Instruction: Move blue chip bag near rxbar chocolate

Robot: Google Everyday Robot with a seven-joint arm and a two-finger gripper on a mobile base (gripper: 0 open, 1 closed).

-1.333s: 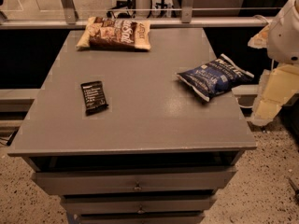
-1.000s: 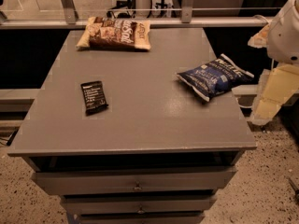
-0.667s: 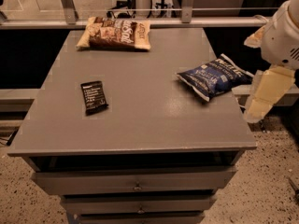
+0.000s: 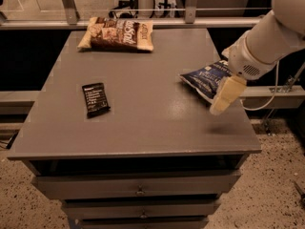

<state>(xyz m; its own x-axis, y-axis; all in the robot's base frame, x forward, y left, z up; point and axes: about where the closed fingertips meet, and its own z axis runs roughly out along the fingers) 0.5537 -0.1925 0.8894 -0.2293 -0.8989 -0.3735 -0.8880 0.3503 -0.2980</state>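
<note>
The blue chip bag (image 4: 204,79), dark navy with white lettering, lies on the right side of the grey table (image 4: 143,123). The rxbar chocolate (image 4: 96,98), a small flat black wrapper, lies on the left side of the table, far from the bag. My gripper (image 4: 220,104) hangs from the white arm that reaches in from the upper right. It is over the bag's right end, just above the table, and covers part of the bag.
A larger brown-and-cream snack bag (image 4: 117,33) lies at the table's back edge. Drawers (image 4: 138,190) run under the table top. A rail and dark gaps lie behind and beside the table.
The arm has swung in from the right edge of the view, leftward over the table, so the gripper now sits over the blue chip bag's right end. The bags and bar have not moved.
</note>
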